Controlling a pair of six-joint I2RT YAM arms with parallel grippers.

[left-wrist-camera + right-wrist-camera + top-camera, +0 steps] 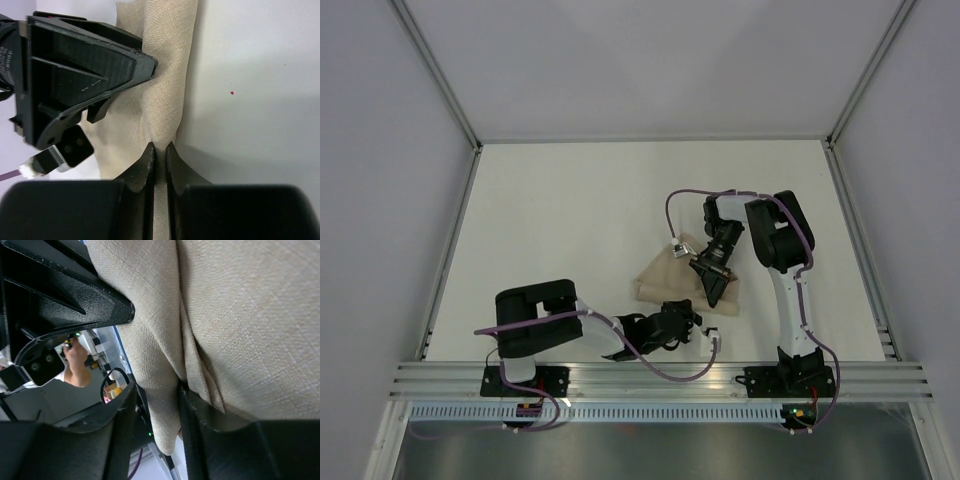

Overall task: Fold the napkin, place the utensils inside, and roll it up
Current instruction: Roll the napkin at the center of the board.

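Left wrist view: napkin [167, 55] pinched at a fold in mid-frame, both grippers at the cloth

Bunched and beige, it lay on the table [560, 210] just right of centre in the top view, and no utensils could be seen. At the lower middle of its own view, the left gripper [160, 155] had its jaws almost together on a raised ridge of fabric, probably to carry that edge over for the fold. The right gripper [156, 405] stood with its jaws apart, a lobe of cloth hanging loose between them with a gap beside it, so it seemed to grip nothing. Low and stretched, the left arm reached in from the lower left, while the right arm stood tall, its wrist bent down and back onto the cloth's right side
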